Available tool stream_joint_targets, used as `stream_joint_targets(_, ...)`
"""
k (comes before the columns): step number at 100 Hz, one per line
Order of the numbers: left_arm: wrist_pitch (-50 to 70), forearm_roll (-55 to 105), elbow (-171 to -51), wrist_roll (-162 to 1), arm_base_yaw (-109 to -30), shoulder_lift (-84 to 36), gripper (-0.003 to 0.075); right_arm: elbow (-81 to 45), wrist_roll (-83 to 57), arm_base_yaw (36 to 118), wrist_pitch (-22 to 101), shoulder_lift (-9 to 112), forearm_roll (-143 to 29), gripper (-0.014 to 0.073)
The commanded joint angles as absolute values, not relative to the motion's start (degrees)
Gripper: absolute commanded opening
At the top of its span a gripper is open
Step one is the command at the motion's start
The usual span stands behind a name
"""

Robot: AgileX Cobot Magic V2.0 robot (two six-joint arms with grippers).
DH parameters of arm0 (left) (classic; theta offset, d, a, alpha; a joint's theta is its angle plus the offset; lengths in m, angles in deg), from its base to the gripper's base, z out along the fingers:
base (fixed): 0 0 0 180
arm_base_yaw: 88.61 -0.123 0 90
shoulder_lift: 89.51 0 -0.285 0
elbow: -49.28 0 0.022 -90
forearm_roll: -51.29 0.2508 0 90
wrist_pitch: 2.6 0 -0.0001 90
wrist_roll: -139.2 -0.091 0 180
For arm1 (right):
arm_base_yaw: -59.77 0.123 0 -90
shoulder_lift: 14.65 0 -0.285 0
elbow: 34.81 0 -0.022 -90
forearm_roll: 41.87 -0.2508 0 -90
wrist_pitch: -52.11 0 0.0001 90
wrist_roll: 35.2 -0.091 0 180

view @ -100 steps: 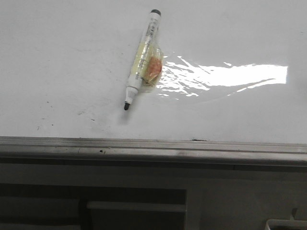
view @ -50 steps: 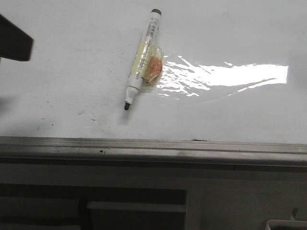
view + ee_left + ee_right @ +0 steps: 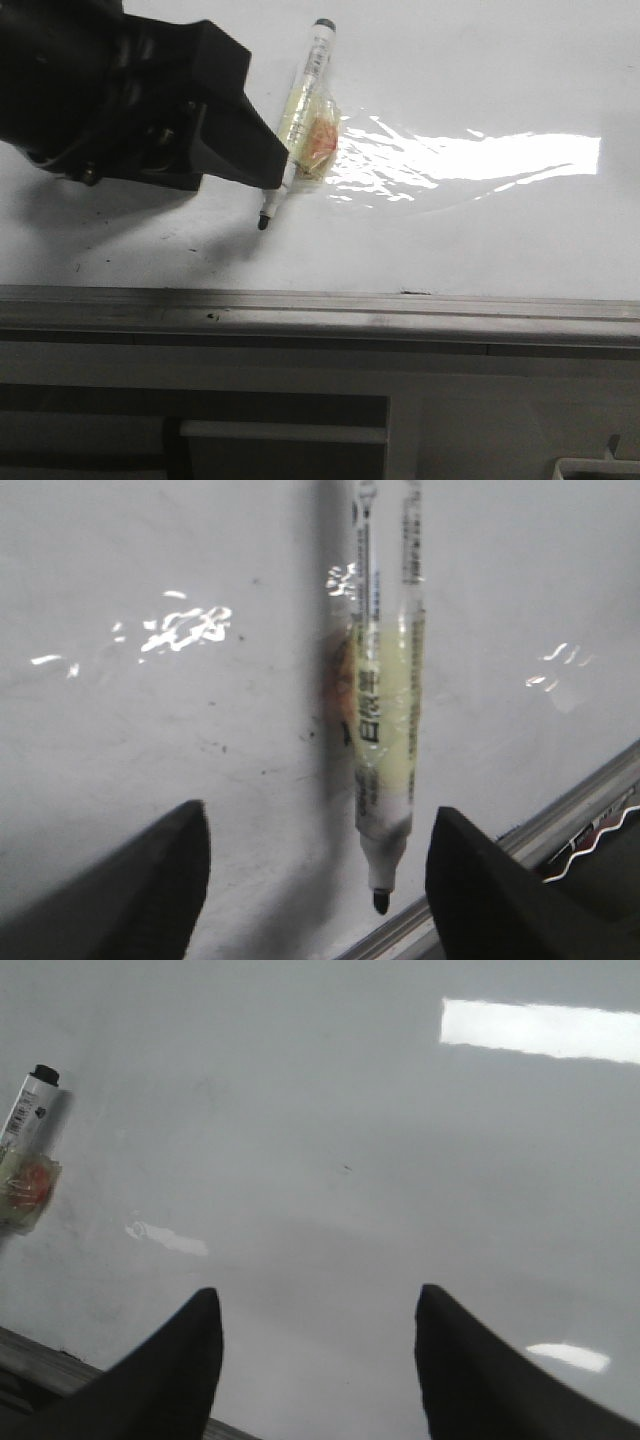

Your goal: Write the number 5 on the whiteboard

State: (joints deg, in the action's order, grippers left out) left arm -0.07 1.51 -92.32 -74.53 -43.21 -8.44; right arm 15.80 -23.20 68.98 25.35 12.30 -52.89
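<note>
The whiteboard (image 3: 480, 230) lies flat, glossy white, with a grey metal frame strip (image 3: 320, 305) along its near edge. No number 5 shows on it. An uncapped marker (image 3: 303, 105), wrapped in yellowish tape with an orange patch, lies on the board with its black tip (image 3: 264, 222) toward the frame. My left gripper (image 3: 250, 150) hovers over the marker's left side. In the left wrist view it (image 3: 320, 820) is open, and the marker (image 3: 385, 710) lies between the fingers, nearer the right one. My right gripper (image 3: 316, 1295) is open and empty above bare board (image 3: 350, 1160), with the marker (image 3: 25, 1120) off to its side.
A bright glare patch (image 3: 500, 155) lies right of the marker. Small dark specks and smudges (image 3: 100, 215) dot the board's left part. The board's frame also shows in the left wrist view (image 3: 560, 820). Grey furniture (image 3: 300, 420) sits below the frame.
My left arm has come in from the left over the board and now covers the area beside the marker. The marker has not moved.
</note>
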Motion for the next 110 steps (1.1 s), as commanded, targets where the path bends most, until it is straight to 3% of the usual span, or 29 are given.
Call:
stream_joint_targets(1,-3.9,-0.2,-94.7,-74.6,-42.8,-8.1,0.0437,13.8,-22.7,68.9,30.2,13.2,-53.3,0.0381)
stream_joint_targets(13,-3.8,-0.2,-95.6,-74.6,-42.8,-6.4,0.0424,13.8,-22.7,68.9,30.7,13.2,-53.3,0.0381)
stream_joint_targets(22,-3.8,-0.2,-95.8,-74.6,-42.8,-5.8,0.034,13.8,-22.7,68.9,30.9,13.2,-53.3,0.0381)
stream_joint_targets(29,-3.2,-0.2,-95.8,-74.6,-42.8,-5.6,0.0225,13.8,-22.7,68.9,30.9,13.2,-53.3,0.0381)
stream_joint_targets(39,-1.4,-0.2,-95.8,-74.6,-42.8,-5.5,-0.0022,13.8,-22.7,69.0,30.9,13.2,-53.7,0.0381)
stream_joint_targets(64,5.4,6.8,-95.8,-75.0,-42.8,-8.8,-0.002,12.3,-19.2,71.1,26.2,15.0,-59.1,0.0381)
stream_joint_targets(90,13.9,34.8,-95.8,-77.1,-38.3,-18.0,-0.002,11.3,4.1,80.9,21.2,21.8,-77.6,0.0382)
stream_joint_targets(110,13.2,40.0,-95.8,-88.3,-31.3,-21.6,-0.002,10.0,15.3,90.8,25.8,27.8,-85.2,0.0382)
